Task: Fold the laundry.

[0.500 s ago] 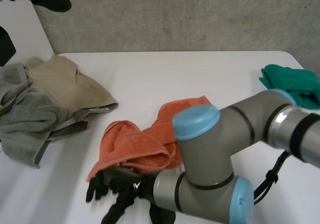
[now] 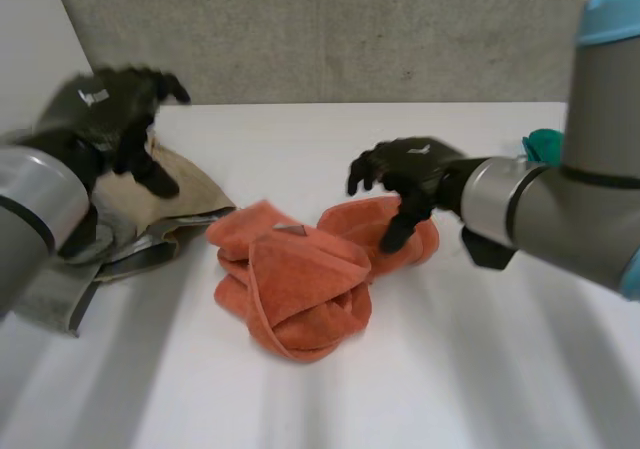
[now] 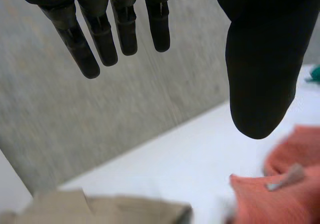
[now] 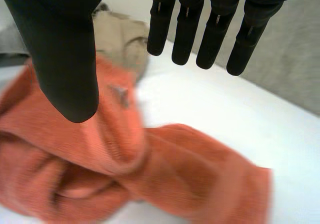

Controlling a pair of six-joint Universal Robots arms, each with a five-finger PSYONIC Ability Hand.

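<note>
While both hands hang over the white surface (image 2: 470, 369), neither one grips any cloth. The left hand (image 2: 112, 104) is raised above the beige garment (image 2: 190, 197) and is blurred in the head view, with the fingers (image 2: 160, 84) loosely bent. In the left wrist view the fingers (image 3: 100, 34) are straight, side by side with narrow gaps. The thumb is set well apart from them and nothing is between. The beige garment (image 3: 100, 209) lies below those fingertips, and the orange towel (image 3: 280, 196) lies below the thumb tip.

The orange towel (image 2: 300, 289) is a crumpled, bunched heap lying on the surface between the two hands, with a small grey tag (image 2: 290, 229) on top. One lump of it sits right under the right hand (image 2: 405, 174). In the head view the right fingers (image 2: 365, 174) are spread and hooked downward. One digit points down onto that lump, and I cannot tell whether it touches.

In the right wrist view the fingers (image 4: 200, 24) are straight and close together, the thumb is wide apart, and nothing is pinched. The towel spreads below the fingertips and thumb, and the beige garment (image 4: 120, 39) lies beyond the thumb.

A grey garment (image 2: 50, 299) is bunched against the beige one, beside the left arm. A green cloth (image 2: 545, 144) is at the far edge of the surface behind the right wrist, mostly hidden by the right arm (image 2: 560, 209).
</note>
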